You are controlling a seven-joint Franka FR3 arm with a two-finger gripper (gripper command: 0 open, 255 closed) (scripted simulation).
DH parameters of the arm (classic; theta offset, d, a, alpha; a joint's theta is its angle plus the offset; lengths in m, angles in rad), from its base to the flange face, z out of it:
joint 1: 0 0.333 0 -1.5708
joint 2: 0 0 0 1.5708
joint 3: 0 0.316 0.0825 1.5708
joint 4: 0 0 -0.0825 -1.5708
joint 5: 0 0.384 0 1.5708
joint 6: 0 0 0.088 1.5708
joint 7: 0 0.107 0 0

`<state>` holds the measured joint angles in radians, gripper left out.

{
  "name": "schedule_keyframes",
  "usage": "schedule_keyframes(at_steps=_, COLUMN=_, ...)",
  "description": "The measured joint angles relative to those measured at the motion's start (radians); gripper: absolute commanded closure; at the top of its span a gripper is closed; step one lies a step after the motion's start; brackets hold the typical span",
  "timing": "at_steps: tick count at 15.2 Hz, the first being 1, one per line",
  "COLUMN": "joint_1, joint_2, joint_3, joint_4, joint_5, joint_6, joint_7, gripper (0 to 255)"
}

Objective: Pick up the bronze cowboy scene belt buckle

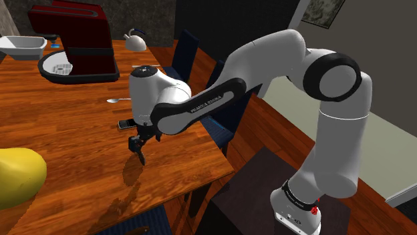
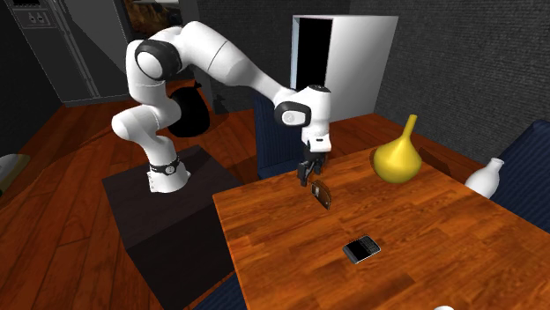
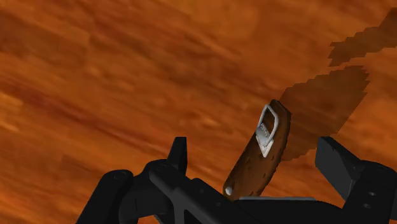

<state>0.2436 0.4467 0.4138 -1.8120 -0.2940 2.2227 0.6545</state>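
The belt buckle (image 2: 322,195) is a flat brown oblong with a silver loop on its back (image 3: 266,130). It hangs tilted a little above the wooden table (image 2: 441,264), and its shadow falls apart from it on the wood. My black gripper (image 2: 309,173) is open around the buckle's upper end, near the table's edge closest to the stand. In the shoulder view the gripper (image 1: 137,143) points down with the buckle (image 1: 142,157) as a dark sliver below it. Along the hand, the buckle (image 3: 257,162) slants up between my two fingers (image 3: 179,153).
A dark phone (image 2: 361,249) lies on the table farther in. A yellow vase (image 2: 397,158) and a white bottle (image 2: 487,176) stand beyond. A red coffee machine (image 1: 73,37), white bowl (image 1: 23,45), white kettle (image 1: 135,41) and spoon (image 1: 117,100) sit at the far end. Blue chairs (image 1: 184,50) flank the table.
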Motion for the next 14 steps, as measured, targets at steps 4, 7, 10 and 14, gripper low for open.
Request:
schedule_keyframes(at_steps=4, joint_1=0.045, joint_2=0.110, joint_3=-0.017, joint_4=0.113, joint_5=-0.032, joint_6=-0.007, joint_7=0.033, gripper=0)
schedule_keyframes(at_steps=7, joint_1=0.055, joint_2=0.143, joint_3=-0.026, joint_4=0.123, joint_5=-0.045, joint_6=0.015, joint_7=0.044, gripper=0)
schedule_keyframes(at_steps=10, joint_1=0.060, joint_2=0.162, joint_3=-0.033, joint_4=0.115, joint_5=-0.055, joint_6=0.040, joint_7=0.052, gripper=0)
schedule_keyframes(at_steps=14, joint_1=0.059, joint_2=0.168, joint_3=-0.035, joint_4=0.111, joint_5=-0.059, joint_6=0.050, joint_7=0.053, gripper=255)
